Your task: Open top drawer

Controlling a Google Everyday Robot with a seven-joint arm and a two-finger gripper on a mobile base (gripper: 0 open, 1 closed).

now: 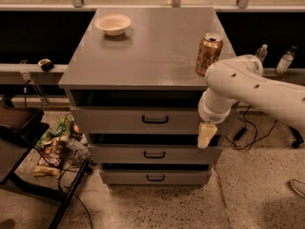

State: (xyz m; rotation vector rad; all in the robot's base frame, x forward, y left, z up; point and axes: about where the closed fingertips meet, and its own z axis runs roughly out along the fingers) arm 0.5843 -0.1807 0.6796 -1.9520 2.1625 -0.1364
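Gripper [207, 135] hangs pointing down; open or closed cannot be told; top drawer [109, 120] just left of it, handle [155, 119] farther left; can [209, 54] above.

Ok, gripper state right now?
Gripper: cannot be told; it hangs at the top drawer's right end, away from the handle.

The robot's arm [252, 87] was a smooth, glossy white shell, thick and tubular, and it swelled into a rounded joint housing at its left end. A few small dark round recesses dotted that housing. Below it, a short white cylindrical wrist section showed a thin dark seam around it. The gripper [207, 135], pale cream and blunt-ended, hung beneath the wrist, right of the scene's centre.
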